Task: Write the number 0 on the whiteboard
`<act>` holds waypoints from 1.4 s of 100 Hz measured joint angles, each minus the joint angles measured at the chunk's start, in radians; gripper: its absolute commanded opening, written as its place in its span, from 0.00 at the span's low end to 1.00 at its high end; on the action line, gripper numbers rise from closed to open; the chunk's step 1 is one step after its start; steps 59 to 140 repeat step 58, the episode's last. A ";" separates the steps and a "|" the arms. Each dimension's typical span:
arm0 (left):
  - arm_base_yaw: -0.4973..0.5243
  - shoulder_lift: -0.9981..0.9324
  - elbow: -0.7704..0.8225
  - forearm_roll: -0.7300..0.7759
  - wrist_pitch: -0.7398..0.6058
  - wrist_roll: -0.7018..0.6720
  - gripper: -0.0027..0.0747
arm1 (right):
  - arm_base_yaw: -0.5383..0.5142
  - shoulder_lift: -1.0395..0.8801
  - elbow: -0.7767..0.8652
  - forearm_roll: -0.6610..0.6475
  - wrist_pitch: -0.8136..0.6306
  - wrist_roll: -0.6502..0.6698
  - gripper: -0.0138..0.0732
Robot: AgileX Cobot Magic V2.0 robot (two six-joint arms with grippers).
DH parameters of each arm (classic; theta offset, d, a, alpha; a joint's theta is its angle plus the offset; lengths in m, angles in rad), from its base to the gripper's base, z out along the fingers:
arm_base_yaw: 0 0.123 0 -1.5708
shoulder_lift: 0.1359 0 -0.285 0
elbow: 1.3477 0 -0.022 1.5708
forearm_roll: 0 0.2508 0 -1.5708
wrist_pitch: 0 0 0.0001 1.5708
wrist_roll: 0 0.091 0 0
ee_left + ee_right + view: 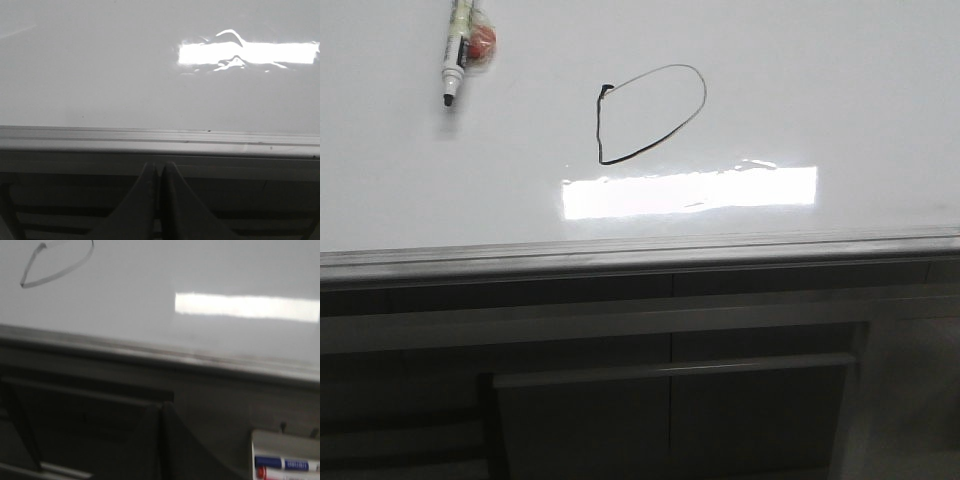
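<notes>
1. The whiteboard (840,110) serves as the desk: a glossy white flat board with a grey metallic rail (640,252) along its near edge.
2. The number 0 (651,113), a thin black lopsided loop, is drawn near the middle.
3. A marker (457,55) lies on the board, well apart from the loop, black tip uncapped.
4. A small red object (482,42) touches the marker's side.
5. A bright rectangular glare patch (690,192) sits just beside the loop.
</notes>
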 measured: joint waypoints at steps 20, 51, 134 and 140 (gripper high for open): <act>0.000 0.000 0.000 0.000 0.000 0.000 0.01 | -0.001 -0.001 -0.002 -0.002 0.044 0.004 0.08; 0.000 0.000 0.000 0.000 0.000 0.000 0.01 | -0.001 -0.001 -0.002 -0.002 0.044 0.005 0.08; 0.000 0.000 0.000 0.000 0.000 0.000 0.01 | -0.001 -0.001 -0.002 -0.002 0.044 0.007 0.08; 0.000 0.000 0.000 0.000 0.000 0.000 0.01 | -0.001 -0.001 -0.002 -0.002 0.044 0.007 0.08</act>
